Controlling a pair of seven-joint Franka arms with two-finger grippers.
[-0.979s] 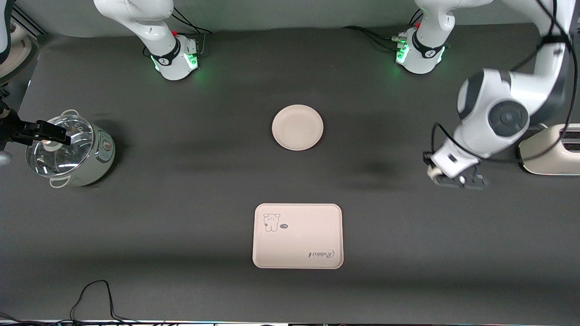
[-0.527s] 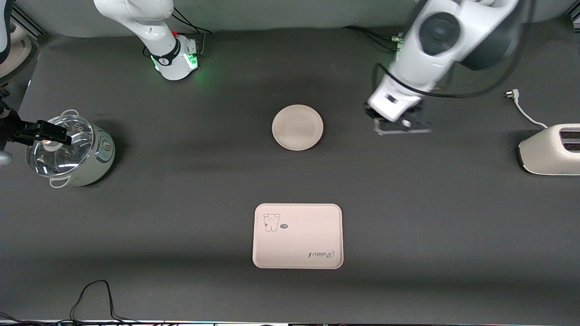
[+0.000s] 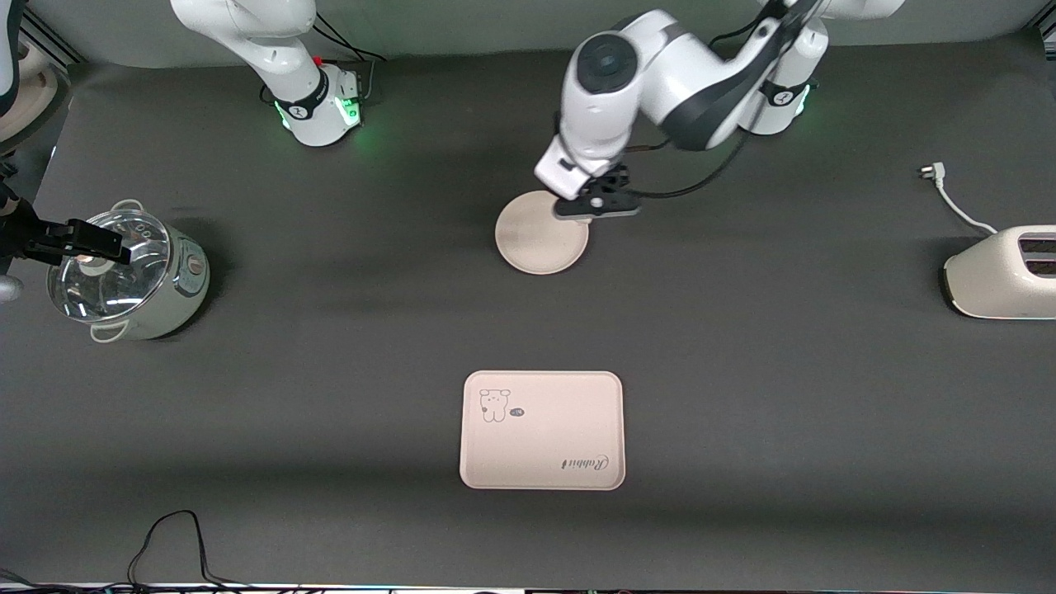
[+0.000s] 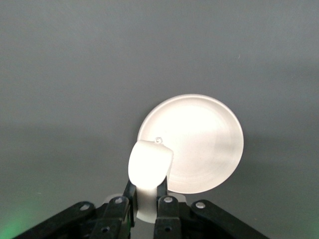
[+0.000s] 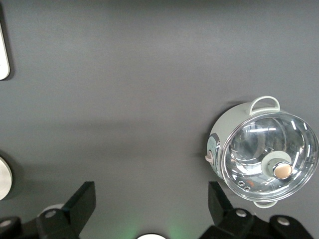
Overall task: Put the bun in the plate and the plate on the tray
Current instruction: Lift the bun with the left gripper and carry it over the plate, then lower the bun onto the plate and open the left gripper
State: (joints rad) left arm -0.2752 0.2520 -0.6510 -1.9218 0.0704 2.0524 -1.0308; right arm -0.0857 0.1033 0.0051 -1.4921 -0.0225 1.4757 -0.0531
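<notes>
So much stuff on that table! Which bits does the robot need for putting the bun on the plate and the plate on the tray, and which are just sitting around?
Needed for the job:
- bun, gripped by the left gripper over the plate's edge
- plate
- tray

Just lying about:
- lidded pot, right gripper waiting open above it
- toaster
- plug and cord

Even overhead light, soft shadows; the plate and bun glare, perhaps overexposed, in the left wrist view.

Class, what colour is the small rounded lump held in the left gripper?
White: the small rounded bun, seen best in the left wrist view.
</notes>
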